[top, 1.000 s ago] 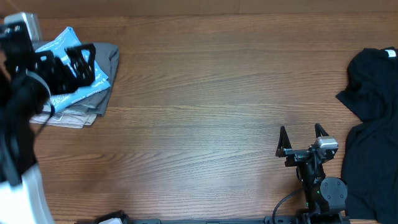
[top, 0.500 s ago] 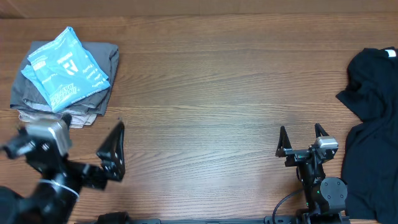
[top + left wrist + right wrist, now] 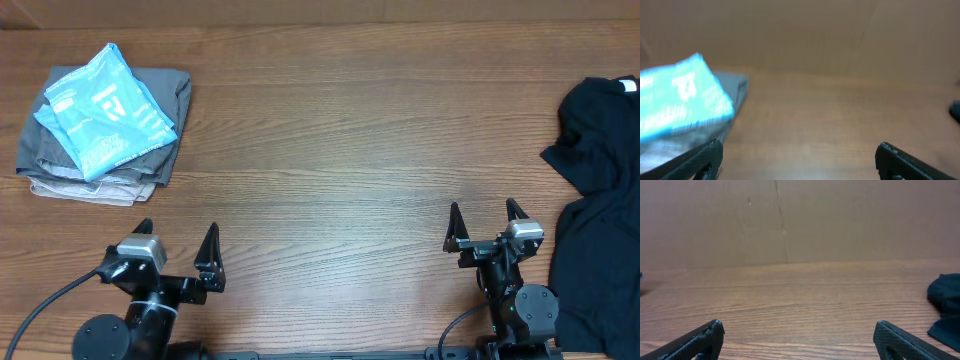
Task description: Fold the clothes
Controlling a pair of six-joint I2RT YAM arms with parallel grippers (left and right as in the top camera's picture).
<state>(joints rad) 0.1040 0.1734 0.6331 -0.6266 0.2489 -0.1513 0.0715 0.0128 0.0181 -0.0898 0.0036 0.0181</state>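
Light blue T-shirt (image 3: 105,108) lies folded atop a grey folded stack (image 3: 178,95), far left; left gripper (image 3: 178,232) and right gripper (image 3: 483,208) stand at near edge, jaws spread, empty; this piece judged finished; next: reach the crumpled black garment (image 3: 600,170), far right.

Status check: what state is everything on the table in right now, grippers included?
Blue T-shirt: folded, lying on top of the stack.
Grey stack: folded, under the T-shirt.
Black clothes: crumpled, unfolded.
Left gripper: open, empty.
Right gripper: open, empty.
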